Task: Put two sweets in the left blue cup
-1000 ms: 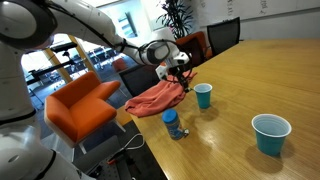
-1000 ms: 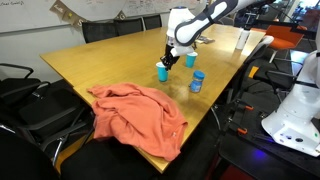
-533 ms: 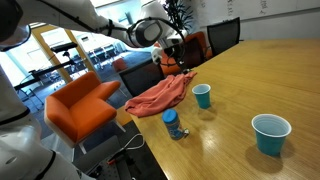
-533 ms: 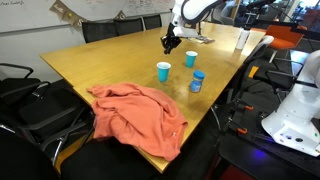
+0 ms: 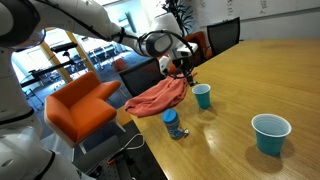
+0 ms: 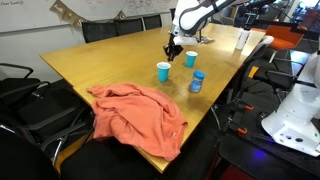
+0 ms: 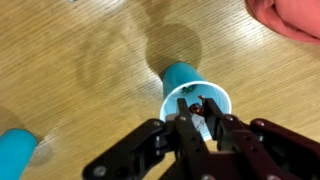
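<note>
1. Right above the left blue cup [image 5: 202,95], the gripper [image 5: 181,70] is seen hanging in the air. That is backed up in both exterior views, and no contact with the rim can be made out.
2. From the wrist view, the cup [image 7: 182,80] is looked straight down into, with its open round mouth sat directly under the fingertips.
3. The fingers are drawn partly in, with a small gap left between them. Something small looks to be pinched there.
4. A small reddish speck [image 7: 197,103] is picked up between the fingertips, above the cup. It's too blurred to be called a sweet for sure.
5. The cup is stood upright on the wooden table [image 5: 250,80].
6. Just beside the cup, an orange cloth [image 5: 155,98] is crumpled up and draped over the table edge.
7. Near the cup, toward that same table edge, a dark blue container [image 5: 171,121] is parked upright.
8. On the side of the cup away from the cloth, a larger teal cup [image 5: 271,133] is set further off, also upright with its mouth open.
</note>
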### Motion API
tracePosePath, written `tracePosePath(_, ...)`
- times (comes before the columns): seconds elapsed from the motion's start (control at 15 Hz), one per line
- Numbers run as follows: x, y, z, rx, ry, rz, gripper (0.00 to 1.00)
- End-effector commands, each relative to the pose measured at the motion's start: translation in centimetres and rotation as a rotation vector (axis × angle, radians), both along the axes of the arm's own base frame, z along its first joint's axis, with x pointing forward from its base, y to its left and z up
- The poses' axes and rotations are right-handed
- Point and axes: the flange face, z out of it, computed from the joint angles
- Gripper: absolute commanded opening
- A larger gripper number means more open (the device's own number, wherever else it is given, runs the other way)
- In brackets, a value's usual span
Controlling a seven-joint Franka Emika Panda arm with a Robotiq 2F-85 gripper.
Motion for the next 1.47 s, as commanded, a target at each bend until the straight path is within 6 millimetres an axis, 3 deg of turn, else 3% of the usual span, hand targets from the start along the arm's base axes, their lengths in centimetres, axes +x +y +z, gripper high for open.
tracePosePath(0.0,0.9,-0.6,-1.3,0.003,0.025,-0.047,0.06)
tracePosePath(0.53,3.3,-0.5,-2.5,-0.023,-0.023,-0.024,0.06)
tracePosePath(0.6,3.5,-0.4,-2.6,-0.016,-0.025,-0.024,0.47)
tracePosePath(0.67,3.6,-0.2,-2.6,-0.018,-0.022,-0.019,0.49)
tracePosePath(0.87,3.3,0.4,-2.0,-0.005,-0.021,-0.018,0.7)
tracePosePath(1.13,-0.9,1.3,2.1,-0.018,0.013,0.013,0.98)
tracePosePath(1.4,-5.4,1.1,6.8,-0.05,0.043,0.026,1.0)
